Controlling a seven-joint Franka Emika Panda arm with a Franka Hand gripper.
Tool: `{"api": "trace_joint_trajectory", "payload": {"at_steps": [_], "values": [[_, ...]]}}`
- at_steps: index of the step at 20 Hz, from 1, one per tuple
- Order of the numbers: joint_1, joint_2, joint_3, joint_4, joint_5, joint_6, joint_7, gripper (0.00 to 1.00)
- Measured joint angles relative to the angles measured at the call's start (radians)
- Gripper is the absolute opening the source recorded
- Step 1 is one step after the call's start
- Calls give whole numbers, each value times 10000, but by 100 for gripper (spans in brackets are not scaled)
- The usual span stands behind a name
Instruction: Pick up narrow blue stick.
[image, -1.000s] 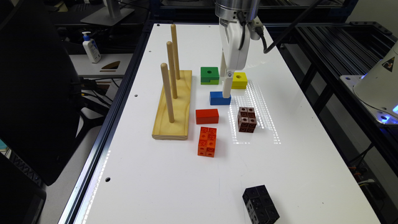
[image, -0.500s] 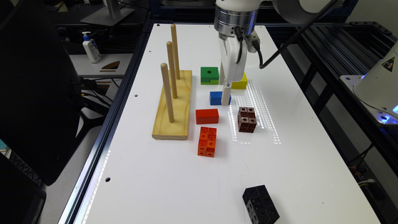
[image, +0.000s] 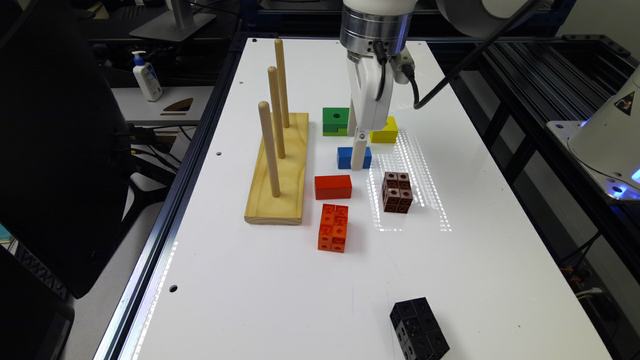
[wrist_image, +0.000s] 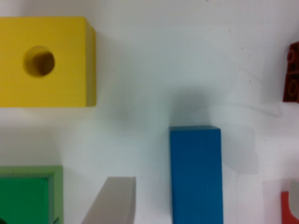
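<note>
The narrow blue stick (image: 347, 157) lies flat on the white table (image: 300, 300), between the green block and the red block. It also appears in the wrist view as a smooth blue stick (wrist_image: 195, 175). My gripper (image: 356, 147) hangs straight down over it, fingers still a little above the table. In the wrist view my gripper (wrist_image: 201, 203) is open. One pale fingertip (wrist_image: 113, 200) stands apart from one long side of the stick, which lies between the two fingers with nothing closed on it.
A green holed block (image: 335, 121) and a yellow holed block (image: 385, 131) sit just behind the stick. A red block (image: 333, 187), an orange brick (image: 333, 227) and a brown brick (image: 397, 192) lie in front. A wooden peg stand (image: 277, 170) is at the exterior view's left. A black brick (image: 419, 330) rests near the front.
The gripper has come down and shifted slightly toward the exterior view's left, so its fingers now straddle the blue stick. The blocks have not moved.
</note>
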Motion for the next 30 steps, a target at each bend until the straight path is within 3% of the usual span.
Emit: {"api": "trace_joint_trajectory", "payload": {"at_steps": [9, 22, 23, 30], "values": [[0, 1069, 1, 554, 0, 365, 1, 100], [-4, 1164, -1, 642, -2, 371, 2, 100], [-7, 1164, -5, 639, -2, 371, 1, 0], [-7, 1163, -5, 639, -2, 371, 1, 0]]}}
